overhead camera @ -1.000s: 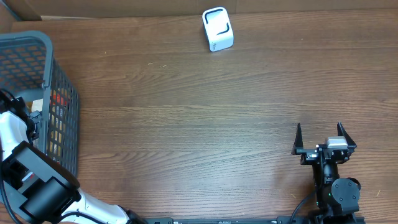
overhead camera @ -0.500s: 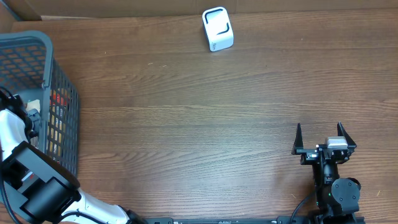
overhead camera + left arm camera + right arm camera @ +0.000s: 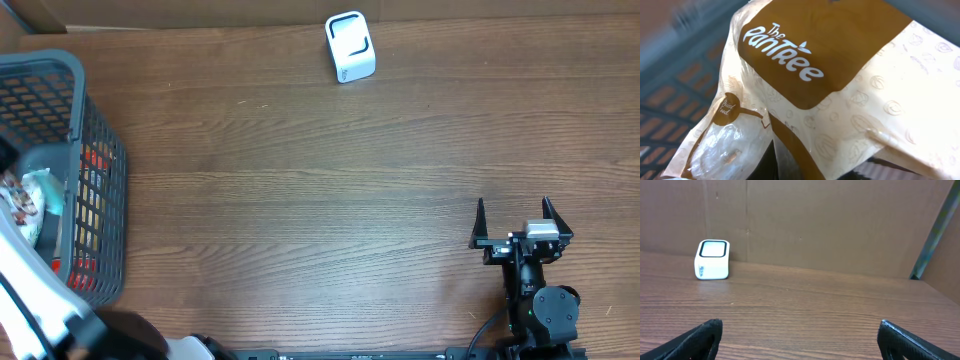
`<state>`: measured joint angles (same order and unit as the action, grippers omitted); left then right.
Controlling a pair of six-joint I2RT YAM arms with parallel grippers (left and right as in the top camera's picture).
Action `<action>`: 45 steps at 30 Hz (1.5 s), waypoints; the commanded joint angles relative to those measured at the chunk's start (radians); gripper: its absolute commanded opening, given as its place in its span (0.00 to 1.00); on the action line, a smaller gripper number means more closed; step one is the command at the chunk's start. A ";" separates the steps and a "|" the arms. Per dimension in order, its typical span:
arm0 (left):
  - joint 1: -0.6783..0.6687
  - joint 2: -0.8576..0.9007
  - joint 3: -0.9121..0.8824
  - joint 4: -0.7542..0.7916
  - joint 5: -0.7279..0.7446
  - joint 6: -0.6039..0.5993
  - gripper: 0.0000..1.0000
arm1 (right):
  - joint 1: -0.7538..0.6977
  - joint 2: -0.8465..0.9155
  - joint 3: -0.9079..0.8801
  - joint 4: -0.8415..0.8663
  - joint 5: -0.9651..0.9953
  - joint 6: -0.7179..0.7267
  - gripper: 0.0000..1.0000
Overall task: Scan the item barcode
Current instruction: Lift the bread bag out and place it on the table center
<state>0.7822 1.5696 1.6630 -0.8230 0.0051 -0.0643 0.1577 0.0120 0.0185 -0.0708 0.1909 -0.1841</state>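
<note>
A: Item location?
B: Pantree pouch (image 3: 850,95), far left of frame, within the mesh basket's (image 3: 78,95) outline. Red packs (image 3: 92,158) show through the mesh.
A: Grippers?
B: Left gripper (image 3: 38,222) clamped on the pouch. Right gripper (image 3: 514,215) spread wide, empty, lower right. Scanner (image 3: 350,47) top centre on the tabletop (image 3: 300,200).

Cream-and-brown Pantree pouch (image 3: 850,85) tilted within basket (image 3: 100,150), white scanner (image 3: 350,47) upright, far table edge
</note>
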 commanded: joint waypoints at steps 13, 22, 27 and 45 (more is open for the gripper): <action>-0.372 -0.326 0.023 0.008 0.146 -0.037 0.04 | 0.004 -0.009 -0.010 0.006 0.010 0.000 1.00; -0.741 -0.281 0.021 -0.137 0.119 -0.037 0.04 | 0.004 -0.009 -0.010 0.006 0.010 -0.001 1.00; -0.949 -0.195 -0.009 -0.255 0.020 -0.038 0.04 | 0.004 -0.009 -0.010 0.006 0.010 0.000 1.00; -1.247 0.185 -0.169 -0.196 0.088 0.020 0.04 | 0.004 -0.009 -0.010 0.006 0.010 -0.001 1.00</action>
<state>-0.4496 1.7184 1.4933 -1.0237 0.0792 -0.0711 0.1577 0.0120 0.0185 -0.0700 0.1913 -0.1841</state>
